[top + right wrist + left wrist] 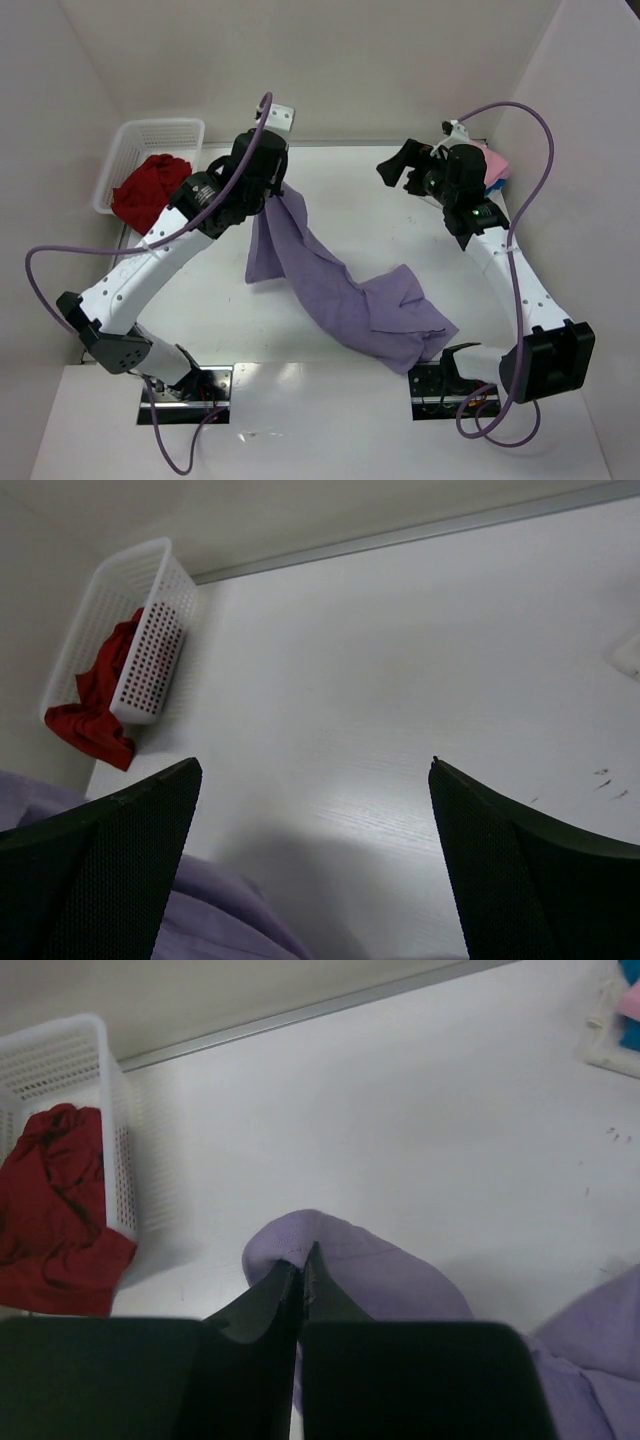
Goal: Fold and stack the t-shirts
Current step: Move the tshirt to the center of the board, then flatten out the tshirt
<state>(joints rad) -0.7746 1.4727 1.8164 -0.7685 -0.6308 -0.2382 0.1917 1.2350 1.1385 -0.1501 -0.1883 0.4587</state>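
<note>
Nearest the arm bases, the lavender shirt [345, 295] lies bunched on the table [400, 225], its lower end just beside the right arm's mount. From there it runs diagonally up to the left gripper [272, 192], whose jaws are pinched together on a fold of the cloth, lifting that edge. Further out, the right gripper [396, 168] hovers over bare table with its jaws spread wide, holding nothing.

At far left, the red shirt [148, 190] sits crumpled in the basket [172, 130], spilling over the rim. At far right, the pink shirt [494, 158] and blue shirt [497, 184] rest together; I cannot tell whether they are folded.

I judge the task incomplete: lavender is unfolded and red untouched.

Only the top view shows the lavender shirt's full run. Both it and the left wrist view show the grip contact. The right wrist view confirms no cloth between its fingers.
</note>
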